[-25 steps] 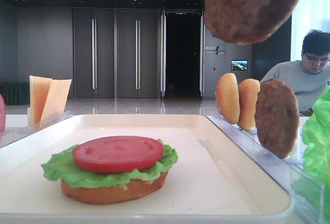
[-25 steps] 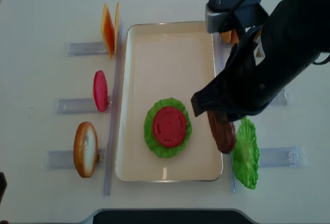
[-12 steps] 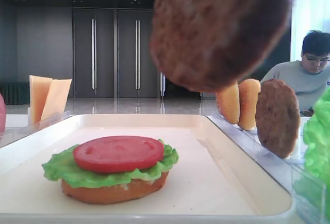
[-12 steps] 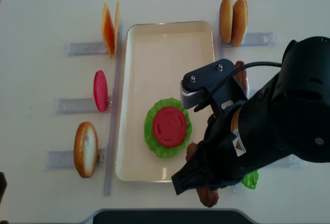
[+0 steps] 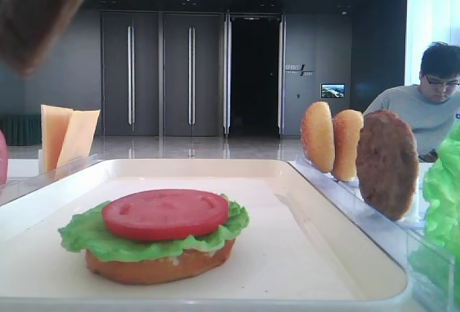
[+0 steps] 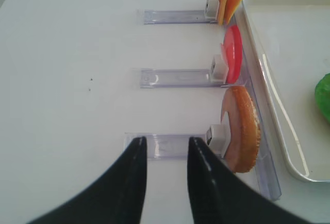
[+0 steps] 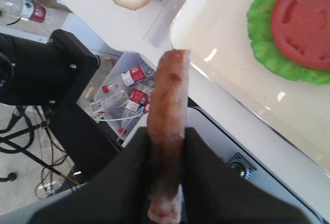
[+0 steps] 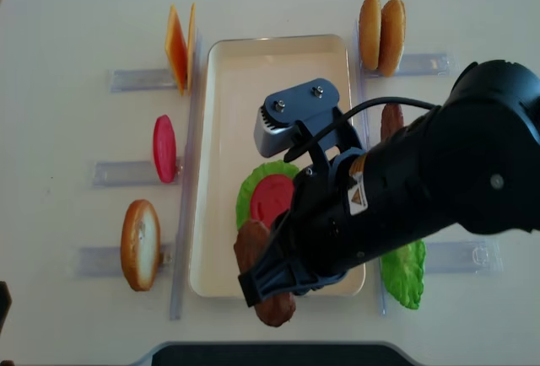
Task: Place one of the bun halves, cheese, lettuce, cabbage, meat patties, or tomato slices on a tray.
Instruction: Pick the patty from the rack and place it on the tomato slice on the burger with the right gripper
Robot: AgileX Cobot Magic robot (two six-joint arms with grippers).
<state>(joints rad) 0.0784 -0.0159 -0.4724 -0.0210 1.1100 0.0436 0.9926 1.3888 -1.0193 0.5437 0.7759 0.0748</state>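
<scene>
Right pincer (image 7: 166, 182): clenched on a brown meat patty (image 7: 167, 131), gripping it edge-on between two black fingers (image 7: 135, 177); in the overhead view the patty (image 8: 257, 269) hangs over the near edge of the tray, just beside the stacked food.
Left pincer (image 6: 164, 154): released, its two black fingers (image 6: 131, 167) parted with nothing between them, hovering over the bench (image 6: 77, 79) near a clear rack.
Tray (image 8: 278, 71): cream-white and rectangular, lying in the middle of the bench; its far half is bare.
Stack on tray: a bun half (image 5: 158, 265) lies flat at the bottom, a ruffled green lettuce leaf (image 5: 83, 234) on it, a red tomato slice (image 5: 164, 213) on top.
Cheese (image 8: 179, 48): two thin orange-yellow slices standing upright in a clear rack just left of the tray's far corner.
Spare tomato slice (image 8: 164, 148): standing on edge in the middle rack on the left.
Spare bun half (image 8: 139, 244): standing on edge in the near rack on the left, close to the left pincer in the wrist view.
Bun pair (image 8: 381, 33): two halves upright side by side in a rack right of the tray's far corner.
Second patty (image 5: 387, 163): standing on edge right of the tray, mostly hidden by the arm from above.
Spare lettuce (image 8: 403, 273): upright to the right of the tray's near corner.
Background: a seated person in glasses (image 5: 431, 103) at far right.
</scene>
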